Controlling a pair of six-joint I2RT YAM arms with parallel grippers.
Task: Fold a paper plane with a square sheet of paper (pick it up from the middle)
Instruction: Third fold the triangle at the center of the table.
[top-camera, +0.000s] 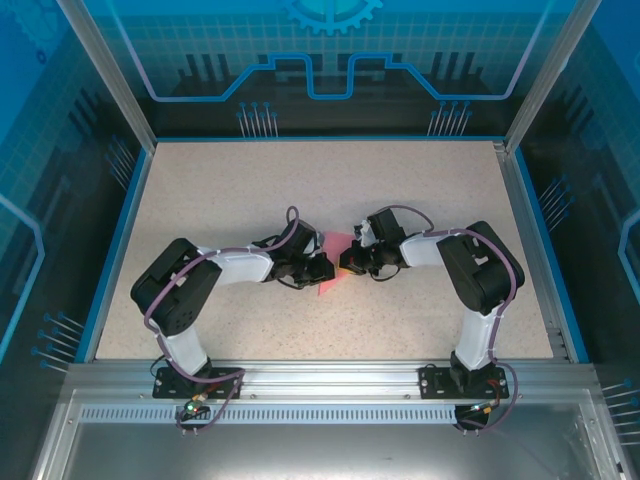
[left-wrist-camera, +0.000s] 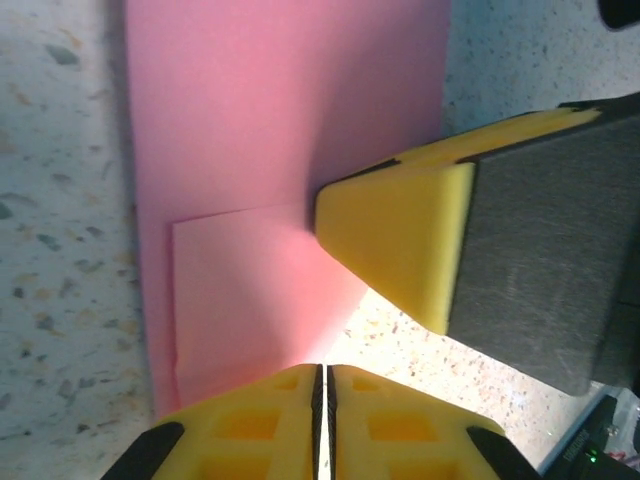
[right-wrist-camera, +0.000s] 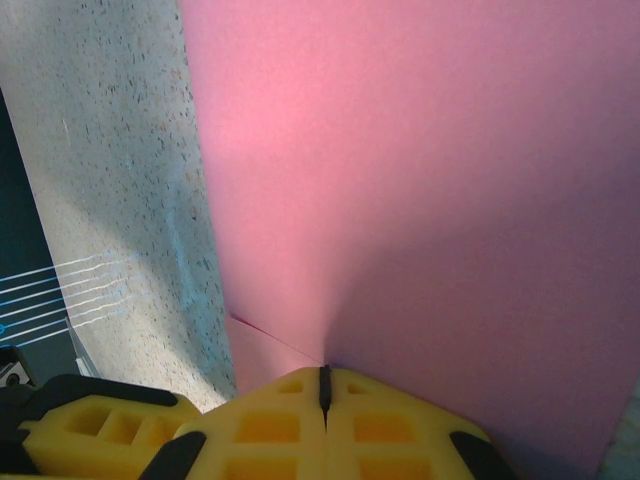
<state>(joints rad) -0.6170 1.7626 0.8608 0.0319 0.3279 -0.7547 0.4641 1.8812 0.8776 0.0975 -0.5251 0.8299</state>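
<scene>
Left gripper (left-wrist-camera: 322, 370): jaws stood closed at lower edge of square sheet of paper (left-wrist-camera: 280, 120) (pinch unclear). Right gripper (right-wrist-camera: 323, 372): closed, tip pressed on sheet, centre of top view. Risk judged: sideways drag could skew folded flap (left-wrist-camera: 250, 290) or tear thin paper.

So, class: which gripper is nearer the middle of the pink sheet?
Right. The right gripper has its fingers shut on the square sheet of paper, in from its edge; the left gripper sits at a corner of it.
</scene>
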